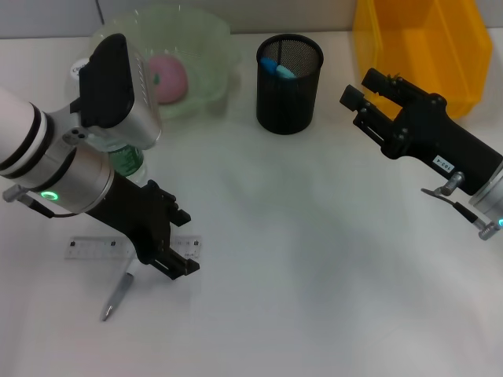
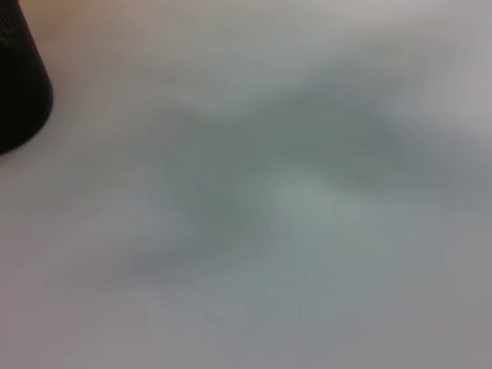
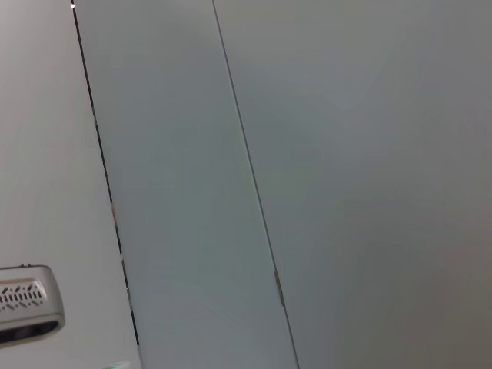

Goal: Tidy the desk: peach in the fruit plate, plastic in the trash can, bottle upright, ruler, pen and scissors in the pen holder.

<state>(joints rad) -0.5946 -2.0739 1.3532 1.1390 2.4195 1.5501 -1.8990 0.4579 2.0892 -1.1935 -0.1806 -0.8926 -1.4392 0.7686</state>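
At upper left the peach sits in the fruit plate; ruler and pen remain beneath the left gripper, which is open.

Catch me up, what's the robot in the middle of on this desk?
Desk tidy, partly done. The peach already sits in the green fruit plate, and something blue is in the black pen holder. The left gripper is low over the clear ruler, with the pen lying on the table beside it; neither is picked up yet. A green-labelled bottle is mostly hidden behind the left arm. The right gripper hangs raised near the yellow trash can, holding nothing visible.
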